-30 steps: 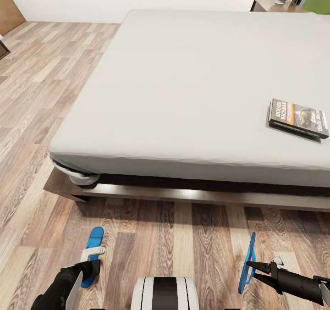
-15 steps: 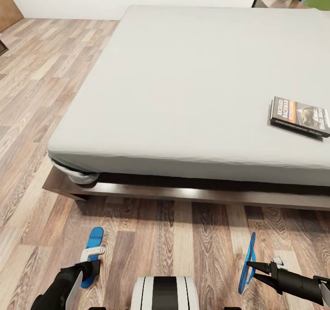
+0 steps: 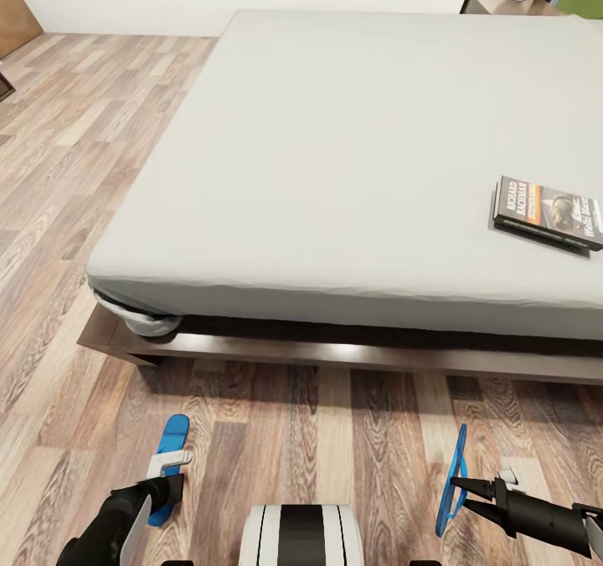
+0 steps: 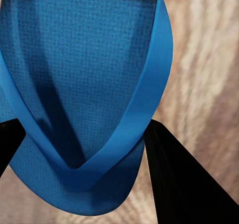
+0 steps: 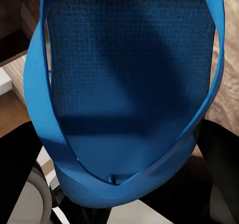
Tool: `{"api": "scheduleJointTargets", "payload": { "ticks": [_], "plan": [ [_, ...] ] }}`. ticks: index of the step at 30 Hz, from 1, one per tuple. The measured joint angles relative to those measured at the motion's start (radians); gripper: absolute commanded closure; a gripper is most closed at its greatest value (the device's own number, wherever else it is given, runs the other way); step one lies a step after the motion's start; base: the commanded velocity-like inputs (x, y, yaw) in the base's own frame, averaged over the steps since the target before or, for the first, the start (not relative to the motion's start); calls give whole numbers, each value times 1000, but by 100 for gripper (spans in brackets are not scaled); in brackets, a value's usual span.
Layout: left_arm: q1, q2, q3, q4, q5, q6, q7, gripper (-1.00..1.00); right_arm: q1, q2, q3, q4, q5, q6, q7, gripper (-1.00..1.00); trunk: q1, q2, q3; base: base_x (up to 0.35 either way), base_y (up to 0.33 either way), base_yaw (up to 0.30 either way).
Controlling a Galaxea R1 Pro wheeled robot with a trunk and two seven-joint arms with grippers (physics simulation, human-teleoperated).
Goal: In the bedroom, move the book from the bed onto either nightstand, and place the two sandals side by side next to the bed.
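Head view: I'm clamping a sandal in each gripper, left sandal (image 3: 170, 459) flat, right sandal (image 3: 453, 478) on edge, well apart, both pointing toward the bed (image 3: 352, 172).

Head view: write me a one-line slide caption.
Each gripper holds a blue sandal, left and right, before the bed, book on the mattress.

The bed (image 3: 335, 172) sits ahead on the floor (image 3: 67, 172). The book (image 3: 546, 213) lies on the bed near its right side. A nightstand (image 3: 502, 2) stands behind the bed, far right. One sandal (image 3: 170, 465) is front left, the other sandal (image 3: 453, 479) front right, well apart.
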Motion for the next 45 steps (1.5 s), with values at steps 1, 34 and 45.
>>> {"api": "scheduleJointTargets", "payload": {
  "ticks": [1,34,45],
  "plan": [
    [0,0,0,0,0,0,0,100,0,0,0,0,0,0,0,100,0,0,0,0,0,0],
    [0,-1,-2,12,-1,-163,1,100,0,0,0,0,0,0,-1,100,2,-1,-19,0,0,0],
    [0,-1,-4,12,-2,-163,1,100,0,0,0,0,0,0,-1,100,4,-2,-35,0,0,0]
  ]
}}
